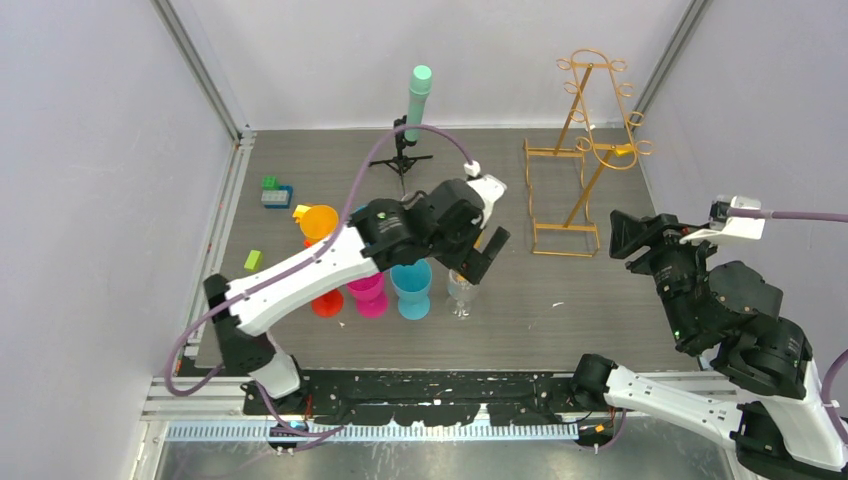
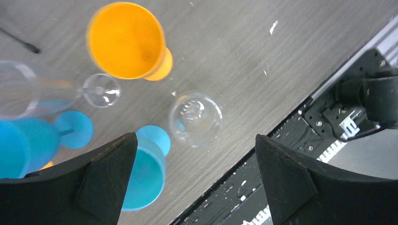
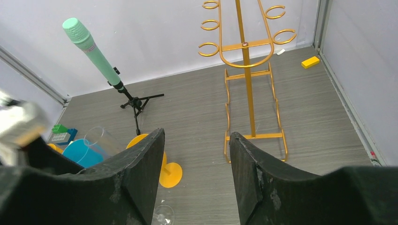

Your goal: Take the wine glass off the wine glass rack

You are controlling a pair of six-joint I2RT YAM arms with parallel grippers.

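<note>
The gold wire wine glass rack stands at the back right of the table, and no glass hangs from its hooks. A clear wine glass stands upright on the table near the front middle. My left gripper hovers just above it, open wide and holding nothing. In the left wrist view the glass is seen from above, just beyond the gap between the fingertips of the left gripper. My right gripper is open and empty in front of the rack, with the rack showing beyond its fingers.
Orange, red, pink and blue goblets stand left of the clear glass. A second clear glass is among them. A black tripod with a mint cylinder stands at the back. Toy blocks lie far left.
</note>
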